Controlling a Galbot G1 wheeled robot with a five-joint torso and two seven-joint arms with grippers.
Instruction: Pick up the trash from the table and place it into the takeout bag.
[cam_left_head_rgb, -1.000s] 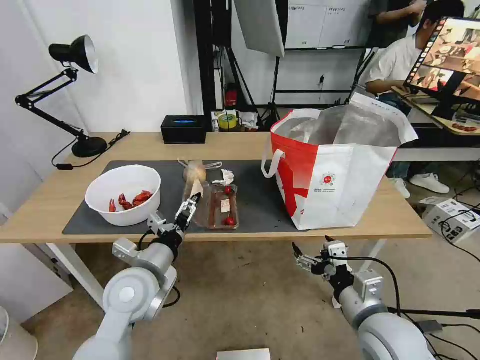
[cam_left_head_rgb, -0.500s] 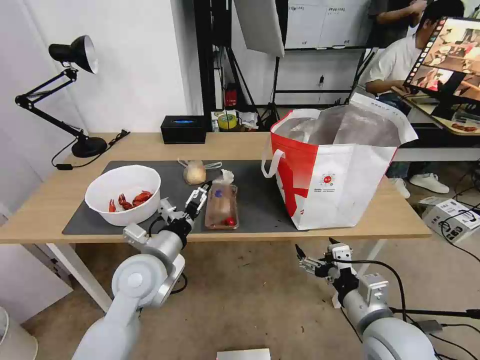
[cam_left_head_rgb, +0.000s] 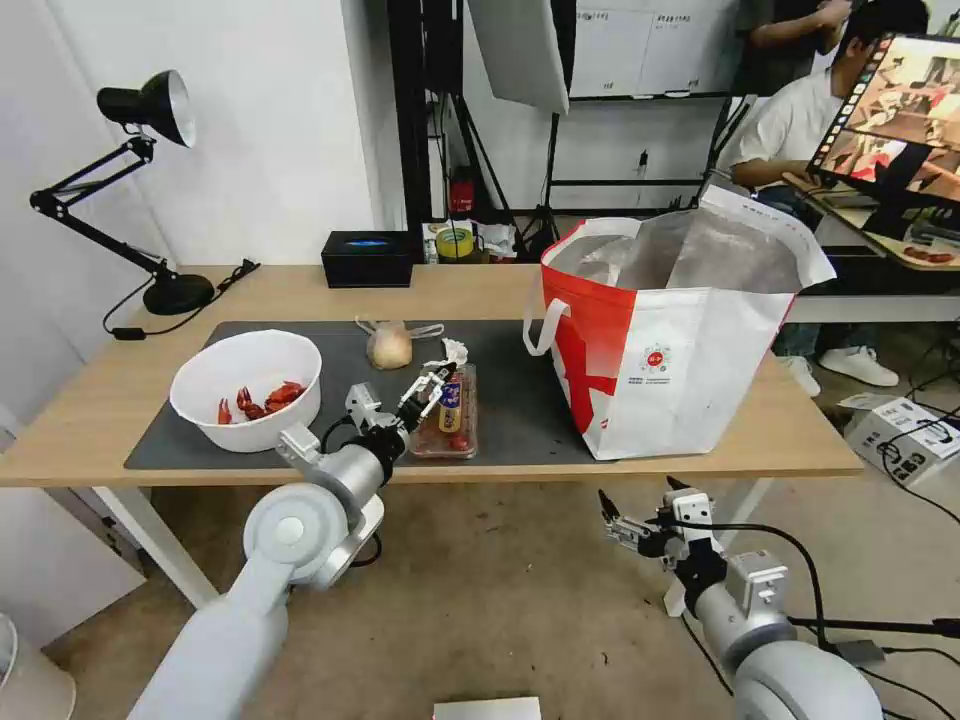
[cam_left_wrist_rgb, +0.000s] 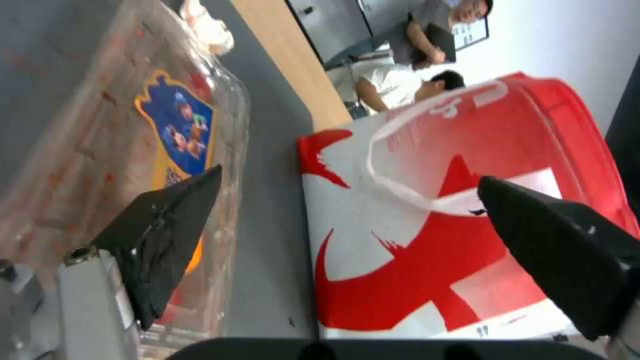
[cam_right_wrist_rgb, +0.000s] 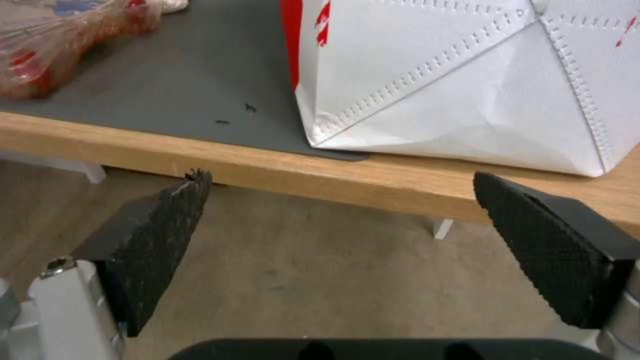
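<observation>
While the left gripper (cam_left_head_rgb: 432, 383) reaches over the near edge of the table (cam_left_head_rgb: 120, 372) with its jaws spread wide, one black fingertip (cam_left_wrist_rgb: 170, 220) hangs above the clear plastic tray (cam_left_head_rgb: 446, 420), which sits on the dark grey mat (cam_left_head_rgb: 515, 395) with red scraps inside and a blue and yellow sticker (cam_left_wrist_rgb: 180, 127) on its film; the other fingertip stands apart from the tray, on the side of the takeout bag (cam_left_head_rgb: 660, 340). Nothing is gripped. That red-and-white bag stands upright and open on the right part of the mat, its foil lining showing, near the tray but not touching it. Just behind the tray lies the crumpled white tissue (cam_left_head_rgb: 455, 352), and beside that, farther back, the knotted clear bag (cam_left_head_rgb: 390, 345) with its beige lump. Left of the gripper, the white bowl (cam_left_head_rgb: 247, 388) holds red crayfish shells. Behind the mat stand a small black box (cam_left_head_rgb: 368, 258) and, at the far left corner, a black desk lamp (cam_left_head_rgb: 140, 190). Below the table's front edge, under the takeout bag, the right gripper (cam_left_head_rgb: 640, 515) hangs with its jaws wide apart and empty.
</observation>
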